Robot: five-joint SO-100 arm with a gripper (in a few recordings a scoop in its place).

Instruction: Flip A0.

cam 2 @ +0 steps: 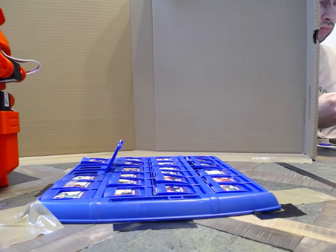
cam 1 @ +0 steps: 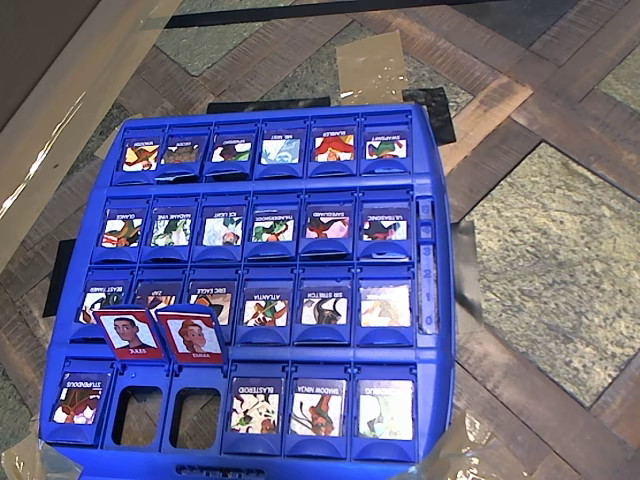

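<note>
Plain cardboard walls (cam 2: 210, 79) close the back of the patterned worktop (cam 1: 560, 250). At its left edge in the fixed view you see the orange arm (cam 2: 8, 142). The pictures do not let you tell if the hand is spread or pressed together.

Next comes clear tape (cam 2: 29, 218) at the near corner of the blue board (cam 2: 157, 207). I think it is there so that the board will not slide when you push a tile. The board lies about the middle of the worktop. A0 is one of its tiles, but no label that I can read says which one.

Most tiles lie flat on their hinges. Two standing tiles (cam 1: 130, 335) lean with red-framed faces up, and their slots (cam 1: 137, 415) are open below them. Past the right wall sits a person (cam 2: 328, 68).
</note>
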